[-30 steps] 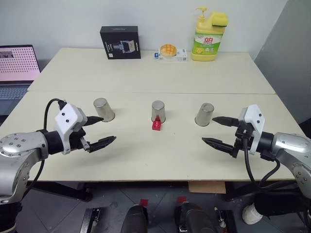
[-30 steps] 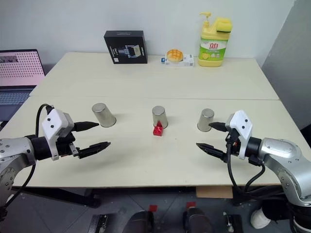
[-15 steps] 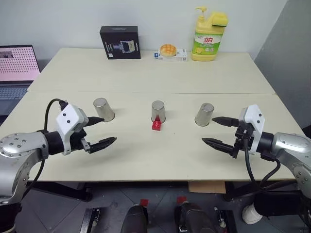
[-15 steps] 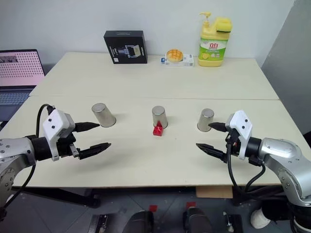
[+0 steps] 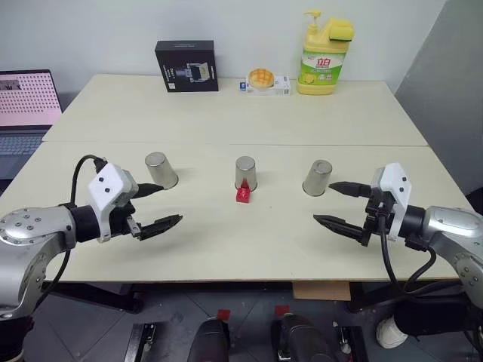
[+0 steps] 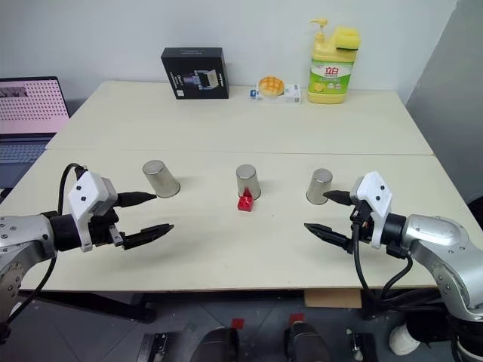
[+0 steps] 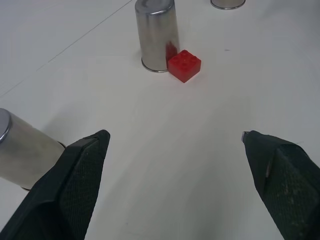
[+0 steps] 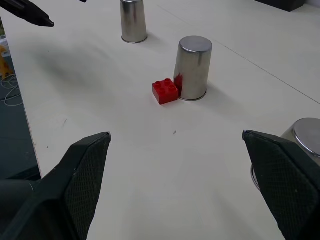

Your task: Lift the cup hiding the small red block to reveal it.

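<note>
The left gripper [image 5: 155, 205] sits at the lower left of the left eye view, its two black fingers spread apart with nothing between them, hanging over the pale counter [image 5: 226, 249] just below and in front of the left steel cup [image 5: 161, 170]. The right gripper [image 5: 330, 204] sits at the lower right of the same view, its fingers likewise spread wide and empty, its upper fingertip close beside the right steel cup [image 5: 317, 177] without touching it. Between the two grippers, near the middle of the frame, stands the middle cup [image 5: 245, 173], upside down like the other two, and the small red block [image 5: 243, 194] lies in the open on the counter, right against the near side of that cup's base. The left wrist view shows the studded block [image 7: 184, 65] touching the foot of the middle cup [image 7: 157, 35]. The three cups form a row across the middle of the frame, well apart from one another. Along the counter's far edge, at the top of the frame, stand a black box [image 5: 186, 66], a small orange-topped item [image 5: 261, 78] on a flat packet, and a yellow soap bottle [image 5: 324, 54] with a sponge on its pump. An open laptop [image 5: 26, 105] shows at the upper left edge.
</note>
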Available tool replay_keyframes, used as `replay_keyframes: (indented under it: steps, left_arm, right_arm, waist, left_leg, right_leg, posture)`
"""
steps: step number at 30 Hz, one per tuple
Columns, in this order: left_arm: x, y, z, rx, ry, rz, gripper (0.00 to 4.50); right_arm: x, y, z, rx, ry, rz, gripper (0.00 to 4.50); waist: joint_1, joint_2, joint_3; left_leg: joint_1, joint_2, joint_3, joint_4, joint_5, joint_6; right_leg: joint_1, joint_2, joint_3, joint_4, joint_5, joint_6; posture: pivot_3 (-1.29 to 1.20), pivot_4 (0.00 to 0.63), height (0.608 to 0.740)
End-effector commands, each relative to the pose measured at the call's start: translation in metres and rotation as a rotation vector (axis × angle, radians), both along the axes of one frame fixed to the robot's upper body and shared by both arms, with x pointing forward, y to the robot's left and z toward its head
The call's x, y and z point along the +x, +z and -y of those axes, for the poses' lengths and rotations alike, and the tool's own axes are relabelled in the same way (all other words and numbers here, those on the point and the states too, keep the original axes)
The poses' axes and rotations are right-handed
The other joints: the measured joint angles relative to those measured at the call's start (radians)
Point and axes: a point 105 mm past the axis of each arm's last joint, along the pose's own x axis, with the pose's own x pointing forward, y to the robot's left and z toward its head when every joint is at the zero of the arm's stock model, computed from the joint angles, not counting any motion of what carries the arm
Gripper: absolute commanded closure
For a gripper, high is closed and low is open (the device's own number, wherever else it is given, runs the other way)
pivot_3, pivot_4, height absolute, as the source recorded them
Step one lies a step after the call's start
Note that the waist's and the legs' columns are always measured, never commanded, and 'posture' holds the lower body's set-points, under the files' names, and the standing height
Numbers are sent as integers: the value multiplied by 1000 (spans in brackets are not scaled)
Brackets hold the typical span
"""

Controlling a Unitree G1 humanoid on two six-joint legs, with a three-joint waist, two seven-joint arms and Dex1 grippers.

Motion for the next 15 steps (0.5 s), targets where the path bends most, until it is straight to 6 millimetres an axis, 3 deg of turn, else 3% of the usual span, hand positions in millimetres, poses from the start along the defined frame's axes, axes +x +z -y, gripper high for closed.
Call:
replay_keyframes:
  steps: [1, 15]
  left_arm:
    - [-2, 12, 0, 16, -10, 42, 0]
    - [0, 10, 0, 19, -15, 39, 0]
  right_arm:
    - [-5, 9, -2, -11, 24, 45, 12]
    - [-5, 10, -2, -14, 22, 48, 12]
  waist:
    - [0, 0, 0]
    - [0, 0, 0]
  left_leg:
    - [0, 0, 0, 0, 0, 0]
    - [0, 0, 0, 0, 0, 0]
  right_leg:
    - [0, 0, 0, 0, 0, 0]
    - [0, 0, 0, 0, 0, 0]
  posture:
    - [0, 150, 740]
    - [0, 150, 740]
